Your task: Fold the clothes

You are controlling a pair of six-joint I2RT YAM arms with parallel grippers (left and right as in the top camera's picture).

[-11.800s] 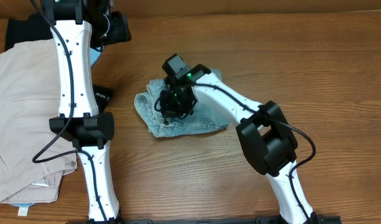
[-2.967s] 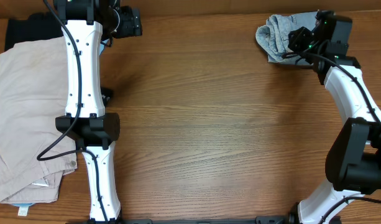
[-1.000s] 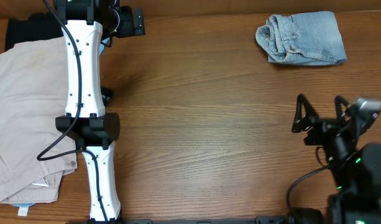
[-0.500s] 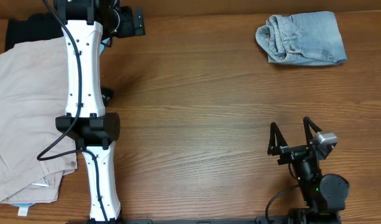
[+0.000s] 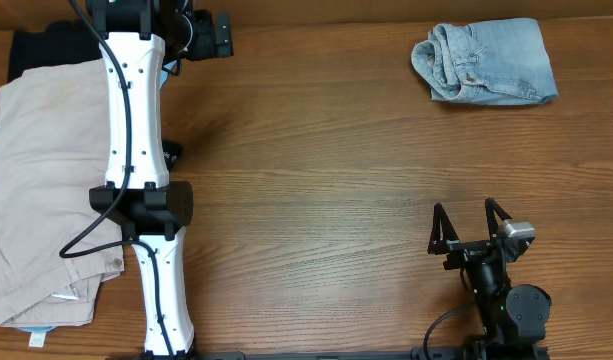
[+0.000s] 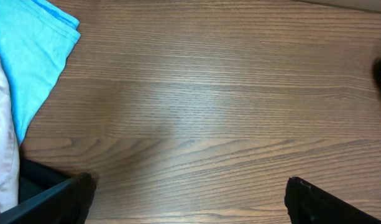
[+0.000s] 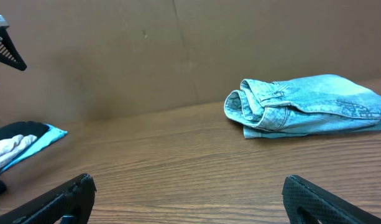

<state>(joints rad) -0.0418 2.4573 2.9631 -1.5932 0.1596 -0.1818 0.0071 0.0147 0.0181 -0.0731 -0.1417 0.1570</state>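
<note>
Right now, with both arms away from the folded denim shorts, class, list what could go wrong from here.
1. The denim shorts bulge at the rolled left end, so the fold may spring open.
2. The left arm reaches over the edge of the beige trousers; a swing back could drag them.
3. The open left pincer sits near a turquoise cloth and might snag it.

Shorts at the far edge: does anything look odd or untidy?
Only slightly. The shorts lie folded and flat, but their waistband end bunches into a thick roll, so the fold looks uneven.
</note>
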